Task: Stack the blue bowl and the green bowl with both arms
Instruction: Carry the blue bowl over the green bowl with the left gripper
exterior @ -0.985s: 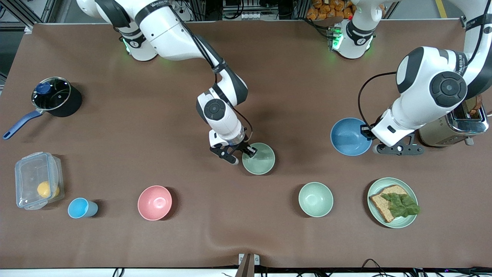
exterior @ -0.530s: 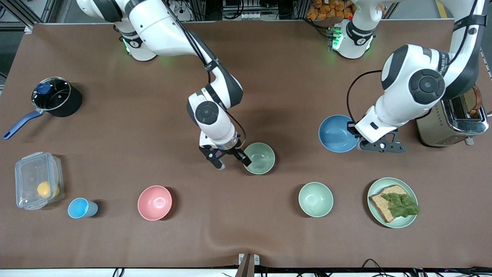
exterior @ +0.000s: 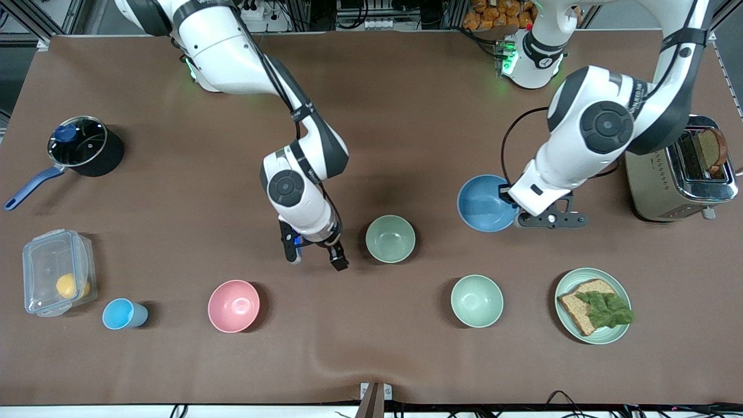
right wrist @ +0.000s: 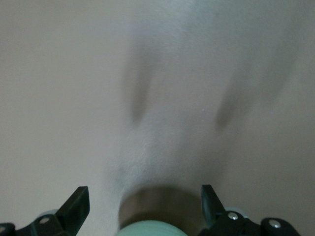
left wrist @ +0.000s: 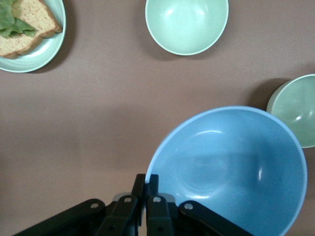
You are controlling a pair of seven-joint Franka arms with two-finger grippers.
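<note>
My left gripper (exterior: 511, 201) is shut on the rim of the sky-blue bowl (exterior: 484, 203) and holds it well above the table, beside the sage green bowl (exterior: 390, 238) toward the left arm's end. In the left wrist view the fingers (left wrist: 146, 179) pinch the blue bowl's (left wrist: 231, 167) rim, with the green bowl (left wrist: 295, 110) a short way past it. My right gripper (exterior: 315, 258) is open and empty, beside the green bowl toward the right arm's end. In the right wrist view the gripper (right wrist: 143, 201) is spread wide, with the green bowl's edge (right wrist: 152, 230) just showing.
A paler mint bowl (exterior: 476, 301) and a mint plate with bread (exterior: 592, 305) lie nearer the camera. A pink bowl (exterior: 233, 305), a blue cup (exterior: 123, 313), a clear container (exterior: 55, 278) and a pot (exterior: 81, 145) are toward the right arm's end. A toaster (exterior: 682, 174) stands at the left arm's end.
My right gripper has let go of the green bowl's rim and drawn away toward the right arm's end. My left gripper has carried the blue bowl toward the green bowl.
</note>
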